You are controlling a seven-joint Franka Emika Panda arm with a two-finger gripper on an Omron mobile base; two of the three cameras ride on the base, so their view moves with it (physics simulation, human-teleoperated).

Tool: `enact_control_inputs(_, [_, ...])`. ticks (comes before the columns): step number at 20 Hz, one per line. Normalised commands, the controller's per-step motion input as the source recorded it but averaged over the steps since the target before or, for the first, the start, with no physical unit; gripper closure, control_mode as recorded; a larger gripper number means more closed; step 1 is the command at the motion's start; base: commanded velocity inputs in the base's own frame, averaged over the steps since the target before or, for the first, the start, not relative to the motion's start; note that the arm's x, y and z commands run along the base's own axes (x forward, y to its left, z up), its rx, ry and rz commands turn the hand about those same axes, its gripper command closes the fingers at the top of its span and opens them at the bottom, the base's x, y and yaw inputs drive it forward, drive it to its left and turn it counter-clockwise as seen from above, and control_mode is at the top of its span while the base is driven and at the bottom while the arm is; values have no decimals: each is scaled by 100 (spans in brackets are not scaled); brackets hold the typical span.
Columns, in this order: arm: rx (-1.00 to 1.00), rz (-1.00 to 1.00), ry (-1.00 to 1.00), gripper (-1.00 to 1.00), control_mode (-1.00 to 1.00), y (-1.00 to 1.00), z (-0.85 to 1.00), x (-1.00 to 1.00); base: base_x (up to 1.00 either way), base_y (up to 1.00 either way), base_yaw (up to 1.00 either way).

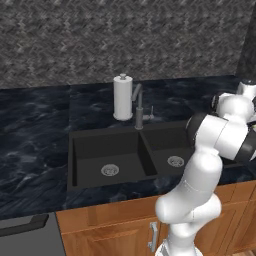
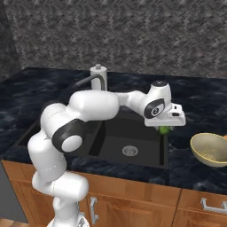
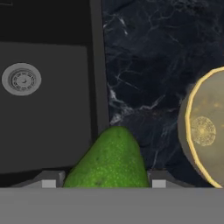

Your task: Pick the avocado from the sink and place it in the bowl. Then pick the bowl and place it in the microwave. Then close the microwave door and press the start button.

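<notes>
Dark marbled desk [image 2: 199, 102] with black double-basin sink [image 2: 128, 133]: end effector [image 2: 165, 128] grips the bright green avocado [image 3: 109, 159] above the basin's right edge, round tan bowl [image 2: 212, 150] nearby awaiting it; microwave steps remain.

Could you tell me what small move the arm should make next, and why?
Probably carry the avocado sideways toward the bowl: the gripper holds it over the sink's right edge, and the bowl sits empty on the counter beyond.
</notes>
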Motion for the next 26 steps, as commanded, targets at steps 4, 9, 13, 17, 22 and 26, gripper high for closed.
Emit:
enact_control_inputs(4, [0,0,-4,100,-100,-71,0,0,0,0,0])
enact_control_inputs(9, [-1,0,-3,100,-100,-72,0,-5,0,0,0])
enact_control_inputs(13, [0,0,-3,100,-100,-66,15,0,0,0,0])
enact_control_inputs(17, [0,0,0,100,-100,-55,6,0,0,0,0])
enact_control_inputs(22, [-2,0,2,100,-100,-47,-15,10,0,0,0])
enact_control_inputs(26, [-6,4,8,100,-100,-12,-58,2,0,0,0])
